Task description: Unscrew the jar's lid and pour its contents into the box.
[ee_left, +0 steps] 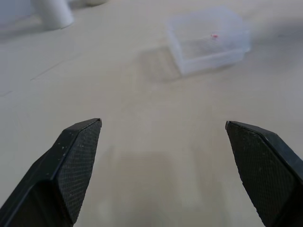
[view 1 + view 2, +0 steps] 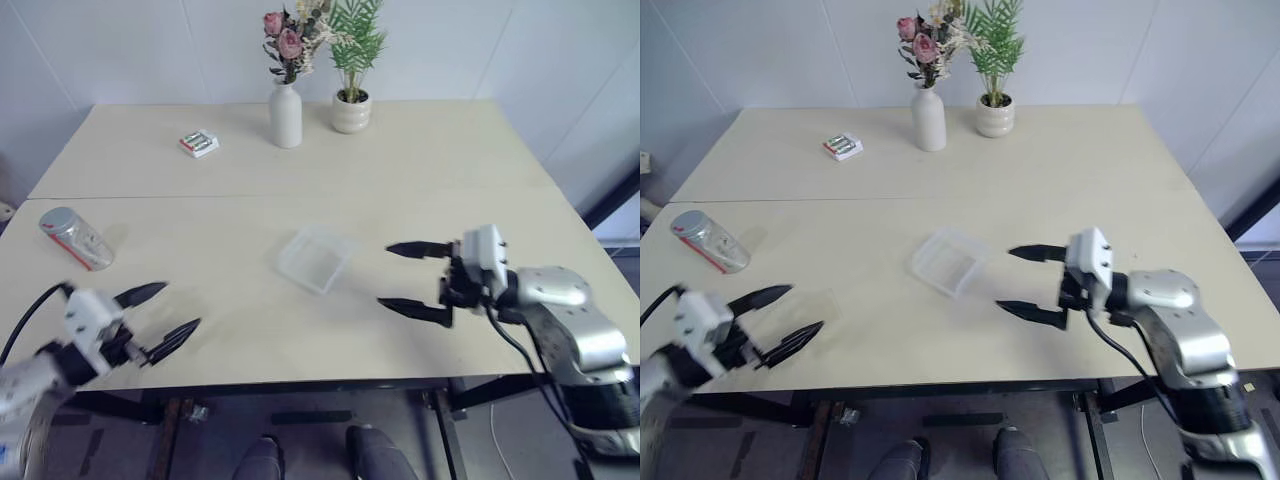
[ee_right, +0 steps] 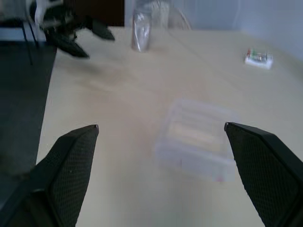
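both grippers agape, box [image 2: 315, 258] empty, jar [image 2: 75, 238] upright

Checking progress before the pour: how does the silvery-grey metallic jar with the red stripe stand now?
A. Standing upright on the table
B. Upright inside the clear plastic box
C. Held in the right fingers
A: the silvery-grey metallic jar with the red stripe stands upright on the beige table, apart from the open left gripper.

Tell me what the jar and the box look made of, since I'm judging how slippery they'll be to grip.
The jar looks like metal: silvery-grey with a sheen and a red stripe, standing upright. The box looks like clear, slightly frosted plastic: the table shows through its walls.
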You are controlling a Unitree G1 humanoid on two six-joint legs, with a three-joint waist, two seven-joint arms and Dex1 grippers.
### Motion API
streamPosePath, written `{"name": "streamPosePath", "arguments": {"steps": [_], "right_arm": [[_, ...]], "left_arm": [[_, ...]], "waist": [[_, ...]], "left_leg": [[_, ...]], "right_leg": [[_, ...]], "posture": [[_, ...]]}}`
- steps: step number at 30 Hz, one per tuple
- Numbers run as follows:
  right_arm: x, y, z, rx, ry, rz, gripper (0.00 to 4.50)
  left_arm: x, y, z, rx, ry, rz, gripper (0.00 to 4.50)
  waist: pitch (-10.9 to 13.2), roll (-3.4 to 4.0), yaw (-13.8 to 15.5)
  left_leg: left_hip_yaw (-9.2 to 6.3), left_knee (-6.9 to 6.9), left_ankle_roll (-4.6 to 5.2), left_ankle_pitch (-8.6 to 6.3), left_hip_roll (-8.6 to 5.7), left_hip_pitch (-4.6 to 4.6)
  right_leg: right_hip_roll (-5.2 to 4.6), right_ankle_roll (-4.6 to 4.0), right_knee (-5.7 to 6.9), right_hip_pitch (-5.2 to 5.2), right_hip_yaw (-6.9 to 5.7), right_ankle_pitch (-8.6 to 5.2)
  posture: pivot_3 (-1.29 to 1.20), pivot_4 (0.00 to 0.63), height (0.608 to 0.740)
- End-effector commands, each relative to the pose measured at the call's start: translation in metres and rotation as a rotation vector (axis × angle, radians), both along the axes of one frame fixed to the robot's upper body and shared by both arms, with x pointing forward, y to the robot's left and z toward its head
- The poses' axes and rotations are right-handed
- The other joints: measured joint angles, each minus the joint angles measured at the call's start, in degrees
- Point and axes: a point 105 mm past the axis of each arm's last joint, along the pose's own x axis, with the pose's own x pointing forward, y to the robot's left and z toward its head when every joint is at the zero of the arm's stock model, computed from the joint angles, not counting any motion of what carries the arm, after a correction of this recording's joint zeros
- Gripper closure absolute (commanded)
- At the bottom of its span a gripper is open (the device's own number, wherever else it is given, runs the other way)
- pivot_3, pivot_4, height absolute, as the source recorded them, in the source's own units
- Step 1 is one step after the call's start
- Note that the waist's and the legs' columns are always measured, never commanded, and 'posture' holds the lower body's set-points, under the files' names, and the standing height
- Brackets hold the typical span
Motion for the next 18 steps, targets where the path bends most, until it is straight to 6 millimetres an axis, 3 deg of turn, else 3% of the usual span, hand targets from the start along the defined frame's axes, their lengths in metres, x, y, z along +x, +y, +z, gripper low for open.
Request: {"name": "streamPosePath", "arguments": {"steps": [1,6,10,18], "right_arm": [[-0.004,0.025,0.018,0.051,-0.053,0.097,0.01],[-0.004,0.048,0.032,0.099,-0.069,0.176,0.01],[-0.009,0.070,0.046,0.120,-0.112,0.255,0.01],[-0.006,0.071,0.051,0.129,-0.130,0.246,0.01]], "left_arm": [[-0.012,0.037,0.020,0.003,-0.116,0.209,0.00],[-0.012,0.068,0.030,-0.019,-0.174,0.316,0.00],[0.002,0.109,0.031,-0.014,-0.166,0.378,0.00],[0.037,0.128,0.045,0.021,-0.161,0.320,0.00]], "waist": [[0.01,-0.04,0.60],[-0.01,-0.05,1.98],[-0.02,-0.08,1.81],[-0.03,-0.10,1.77]], "left_leg": [[-0.09,0.02,0.00,0.01,0.02,0.00],[-0.26,0.07,0.01,0.19,-0.03,-0.03],[-0.15,0.09,0.04,0.22,-0.12,-0.06],[-0.21,-0.14,-0.07,0.18,-0.04,-0.11]], "right_leg": [[0.06,-0.05,0.01,0.00,-0.08,0.00],[0.04,-0.63,-0.13,0.14,-0.29,-0.18],[-0.05,-0.93,-0.15,0.12,-0.22,-0.33],[-0.03,-0.19,-0.05,-0.10,-0.34,0.09]], "posture": [[0.00,0.150,0.740],[0.00,0.150,0.740],[0.00,0.150,0.740],[0.00,0.150,0.740]]}}
